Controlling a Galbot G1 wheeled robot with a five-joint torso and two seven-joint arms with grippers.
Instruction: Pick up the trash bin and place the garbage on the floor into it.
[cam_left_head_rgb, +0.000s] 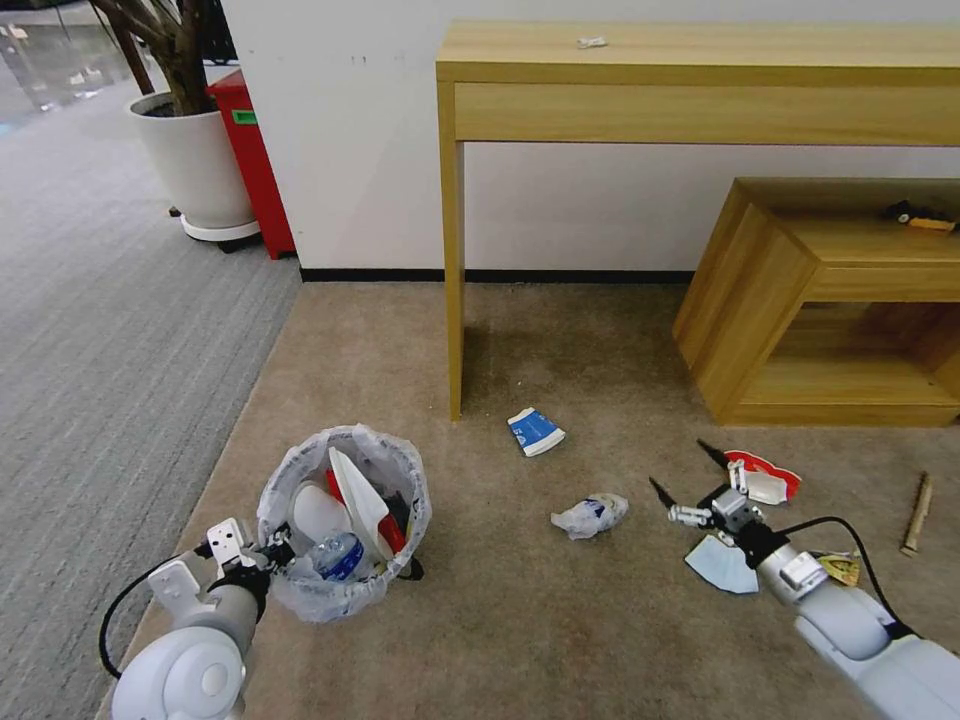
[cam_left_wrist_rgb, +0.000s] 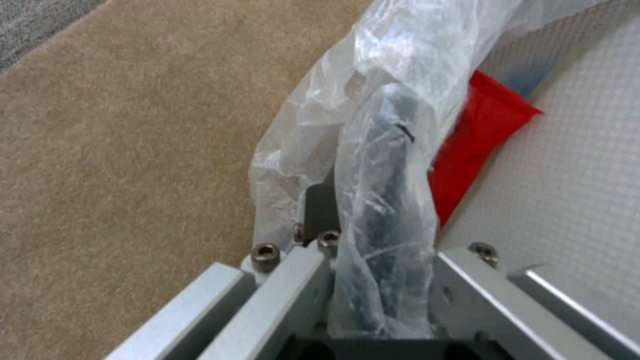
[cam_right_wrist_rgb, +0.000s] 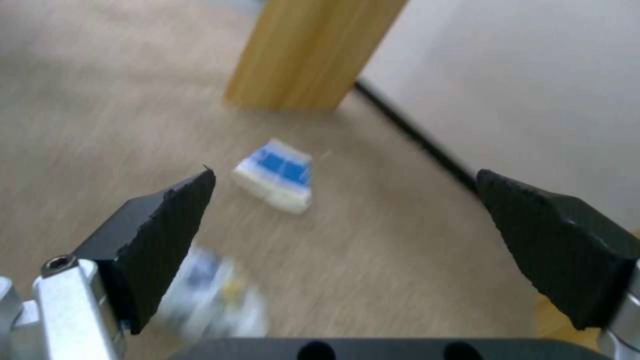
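Left gripper (cam_left_head_rgb: 268, 552) jaws clamp the trash bin (cam_left_head_rgb: 345, 520) rim; right gripper (cam_left_head_rgb: 683, 472) gapes above, seemingly, a crumpled wrapper (cam_left_head_rgb: 590, 515).

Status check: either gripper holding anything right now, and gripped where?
Left gripper is shut on the trash bin, pinching its bag-covered rim. Right gripper is open and empty, above the floor.

The light is soft and even, and the beige floor (cam_left_head_rgb: 560, 620) looks bright. A dark shadow lies under the wooden desk (cam_left_head_rgb: 700, 60). Lines bend at the head view's edges. Past the right gripper (cam_right_wrist_rgb: 343, 197), the carpet is smeared with blur, and the crumpled thing near its finger (cam_right_wrist_rgb: 163, 225) is too fuzzy to name, maybe a wrapper. The bag (cam_left_wrist_rgb: 373, 165) shines a little at the left gripper (cam_left_head_rgb: 262, 548).
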